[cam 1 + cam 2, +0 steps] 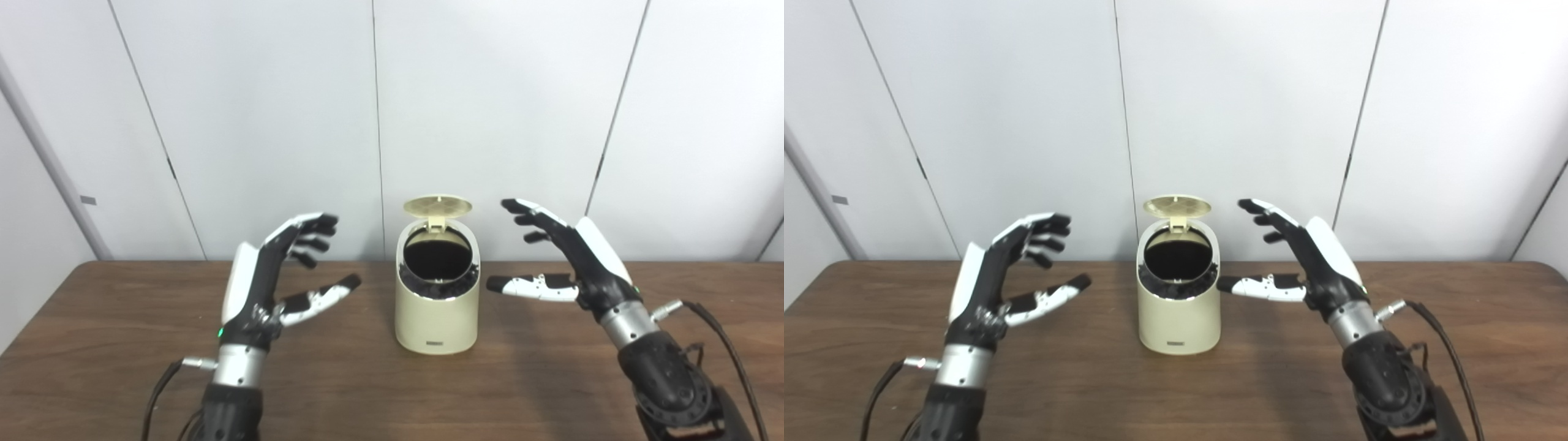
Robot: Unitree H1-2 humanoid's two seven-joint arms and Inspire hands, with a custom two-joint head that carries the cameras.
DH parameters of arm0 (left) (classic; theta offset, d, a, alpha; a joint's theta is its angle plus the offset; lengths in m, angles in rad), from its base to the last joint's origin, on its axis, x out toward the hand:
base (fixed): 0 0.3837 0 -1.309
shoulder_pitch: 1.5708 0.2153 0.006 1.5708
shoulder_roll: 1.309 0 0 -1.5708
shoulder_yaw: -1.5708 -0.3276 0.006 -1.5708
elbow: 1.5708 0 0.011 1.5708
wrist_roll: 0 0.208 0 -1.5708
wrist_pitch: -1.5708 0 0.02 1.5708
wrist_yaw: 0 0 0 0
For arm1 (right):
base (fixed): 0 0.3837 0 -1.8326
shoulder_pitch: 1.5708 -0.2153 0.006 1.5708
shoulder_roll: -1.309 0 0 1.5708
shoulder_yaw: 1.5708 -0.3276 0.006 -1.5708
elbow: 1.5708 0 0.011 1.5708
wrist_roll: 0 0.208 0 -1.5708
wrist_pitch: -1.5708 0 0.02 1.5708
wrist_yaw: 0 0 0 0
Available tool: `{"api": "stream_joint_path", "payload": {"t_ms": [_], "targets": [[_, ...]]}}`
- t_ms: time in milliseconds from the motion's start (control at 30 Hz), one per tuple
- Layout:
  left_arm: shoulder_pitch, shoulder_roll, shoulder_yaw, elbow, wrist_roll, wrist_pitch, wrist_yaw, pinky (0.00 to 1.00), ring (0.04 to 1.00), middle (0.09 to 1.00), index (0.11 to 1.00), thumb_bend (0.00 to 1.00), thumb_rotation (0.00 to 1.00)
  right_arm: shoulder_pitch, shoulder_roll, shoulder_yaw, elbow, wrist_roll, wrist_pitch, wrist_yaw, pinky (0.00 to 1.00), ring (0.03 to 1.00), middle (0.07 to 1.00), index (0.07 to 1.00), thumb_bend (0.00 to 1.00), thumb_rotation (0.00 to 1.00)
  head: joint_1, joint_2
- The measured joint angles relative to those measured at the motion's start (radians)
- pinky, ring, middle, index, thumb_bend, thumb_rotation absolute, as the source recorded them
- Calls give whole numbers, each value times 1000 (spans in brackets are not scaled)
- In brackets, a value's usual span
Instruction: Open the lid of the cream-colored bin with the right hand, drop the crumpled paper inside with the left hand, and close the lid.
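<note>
Bin (437, 318) interior dark, contents indiscernible, lid (438, 206) upright.

Both head views are evenly and brightly lit by soft, diffuse light from above. The white wall (490, 110) is pale grey-white and slightly dimmer toward the corners. The brown table (343, 392) shows a faint sheen and only weak, blurred shadows, the clearest lying just right of the bin (436, 318). The inside of the bin is solid black with no detail. Small highlights sit on the metal wrists. Sharpness is moderate: edges look a little soft and compressed. Wall seams lean outward toward the frame sides, suggesting wide-angle distortion.
</note>
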Motion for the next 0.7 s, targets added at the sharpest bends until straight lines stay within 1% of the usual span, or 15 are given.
{"api": "stream_joint_path", "payload": {"t_ms": [33,100,200,267,400,500,567,700], "targets": [[9,1,4,1,-6,0,-2,532,654,698,736,680,179,-15,-1,3,0,-2,-3,1,630,776,840,824,721,474,0,0],[25,2,8,2,-13,0,-11,547,660,704,743,671,164,-45,-1,8,-2,-4,2,14,626,779,840,827,732,488,0,-2],[46,5,8,6,-15,0,-24,553,665,707,744,678,147,-82,0,23,-5,-13,19,42,650,804,851,830,733,488,0,-2],[62,5,12,8,-17,0,-27,543,670,712,748,698,144,-99,0,27,-6,-21,28,60,684,832,871,840,722,487,2,-2],[96,5,14,14,-17,0,-32,545,672,715,745,712,145,-114,0,34,-7,-34,60,83,720,854,878,844,711,496,5,-2],[113,5,13,25,-9,0,-32,551,672,714,744,717,115,-120,-1,37,-5,-43,65,94,714,852,868,839,708,498,8,-3],[117,5,13,32,-4,-1,-32,552,670,715,743,713,116,-130,-1,41,-3,-50,66,103,684,847,864,832,712,510,9,-2],[119,5,11,34,-2,-4,-32,554,668,710,744,710,108,-152,-2,49,-2,-68,65,113,656,840,866,837,702,527,11,-2]]}}
